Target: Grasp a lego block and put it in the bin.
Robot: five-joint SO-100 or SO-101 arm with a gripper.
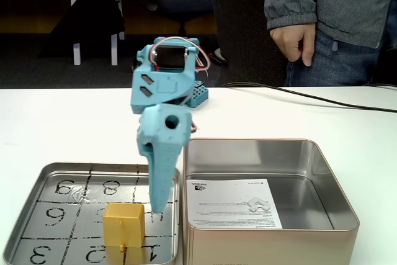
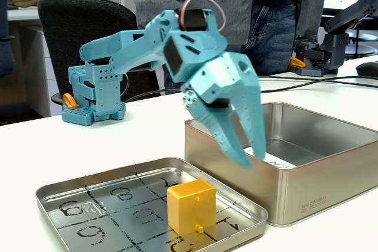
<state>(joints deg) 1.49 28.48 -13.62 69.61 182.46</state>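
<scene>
Tool (image 2: pixel 245 153) released, empty, tips down above the tray (image 2: pixel 71 184) edge, lego block (image 2: pixel 190 206) just beside, ungrasped; bin (image 2: pixel 307 190) adjacent for short transfer.

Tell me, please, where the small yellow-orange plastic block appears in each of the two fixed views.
In a fixed view: the small yellow-orange plastic block stands bottom left of centre, in the shallow metal tray with the black numbered grid.
In a fixed view: the block stands bottom centre, in the tray's near part.
Shared landmark: the deep square silver tin beside the tray.
</scene>
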